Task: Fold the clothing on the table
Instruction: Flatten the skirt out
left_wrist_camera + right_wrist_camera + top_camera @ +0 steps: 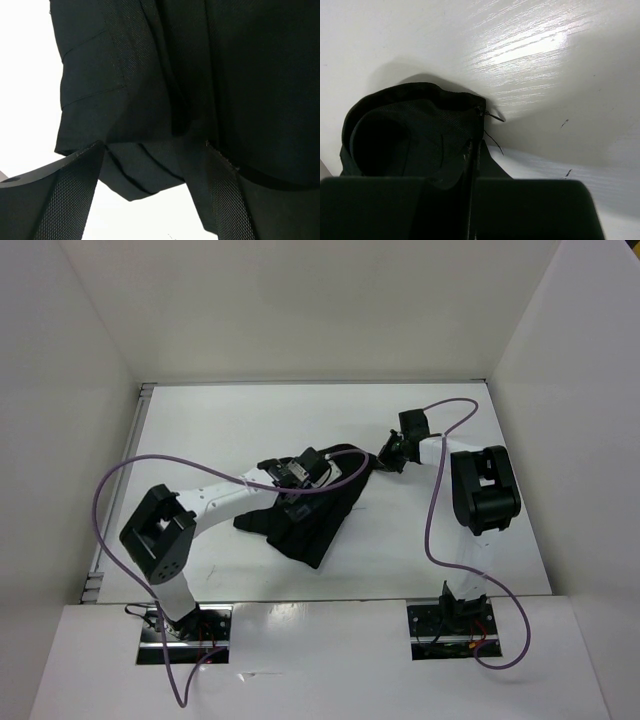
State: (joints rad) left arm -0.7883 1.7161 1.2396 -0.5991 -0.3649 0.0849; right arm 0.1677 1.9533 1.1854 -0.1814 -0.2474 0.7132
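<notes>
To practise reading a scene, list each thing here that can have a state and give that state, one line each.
clothing, rumpled on the table, not neatly folded
left hand, open, fingers spread over the clothing
right hand, shut on an edge of the clothing

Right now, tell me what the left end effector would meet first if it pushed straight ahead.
The clothing: its black pleated fabric fills the line ahead of the left end effector, whose jaws stand open. How near the fabric lies is unclear from this view.
</notes>
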